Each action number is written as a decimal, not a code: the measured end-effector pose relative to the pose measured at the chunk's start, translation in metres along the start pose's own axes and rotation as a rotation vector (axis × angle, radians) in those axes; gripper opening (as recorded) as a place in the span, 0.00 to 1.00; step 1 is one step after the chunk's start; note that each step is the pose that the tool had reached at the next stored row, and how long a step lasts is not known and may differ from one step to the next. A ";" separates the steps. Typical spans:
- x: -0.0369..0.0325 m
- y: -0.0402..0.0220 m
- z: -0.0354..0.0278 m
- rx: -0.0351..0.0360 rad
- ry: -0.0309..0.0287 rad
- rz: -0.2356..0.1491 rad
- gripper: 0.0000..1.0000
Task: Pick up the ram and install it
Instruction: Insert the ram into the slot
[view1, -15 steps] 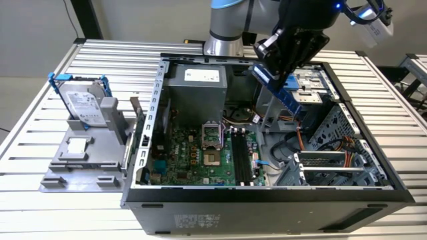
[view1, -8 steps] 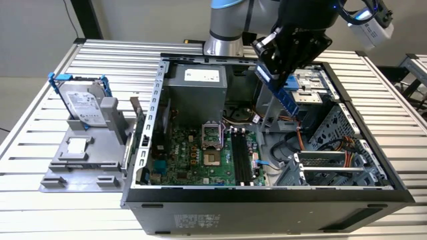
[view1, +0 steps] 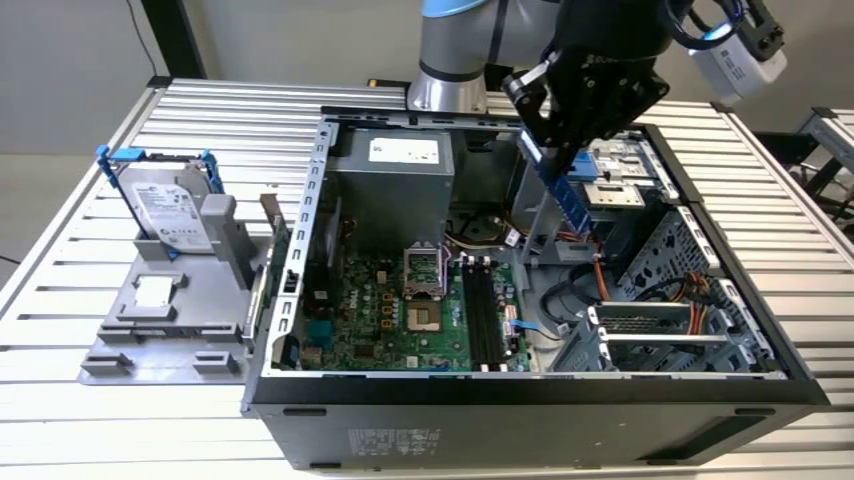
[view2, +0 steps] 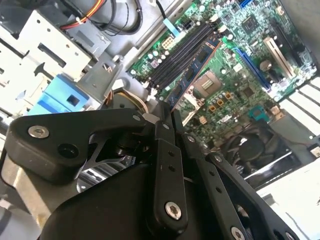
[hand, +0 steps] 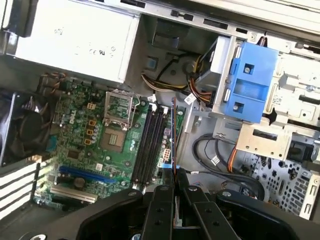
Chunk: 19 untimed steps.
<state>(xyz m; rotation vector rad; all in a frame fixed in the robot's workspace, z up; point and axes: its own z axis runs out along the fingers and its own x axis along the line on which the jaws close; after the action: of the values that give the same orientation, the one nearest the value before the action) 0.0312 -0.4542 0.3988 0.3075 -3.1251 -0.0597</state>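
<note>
Ram (view1: 571, 195) hangs tilted in the tool (view1: 558, 140), which is closed on its upper end, above the open computer case (view1: 310, 230), toward its far edge. It should be light, stiff, thin and fragile; the flat faces are best to hold, not the contacts.

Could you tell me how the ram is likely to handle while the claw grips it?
The ram hangs straight from the claw, so it is probably stiff. It looks thin, seen edge-on in the first wrist view, so likely light. Its bare circuit board probably makes it fragile if knocked.
</note>
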 end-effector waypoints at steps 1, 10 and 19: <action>0.0000 0.0000 0.0000 0.0001 -0.0005 0.013 0.00; 0.0000 0.0000 0.0000 0.0003 -0.0045 0.119 0.00; 0.0000 0.0000 -0.0001 0.0007 -0.0068 0.180 0.00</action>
<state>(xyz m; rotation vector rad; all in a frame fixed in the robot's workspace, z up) 0.0312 -0.4542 0.3989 0.0250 -3.1434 -0.0593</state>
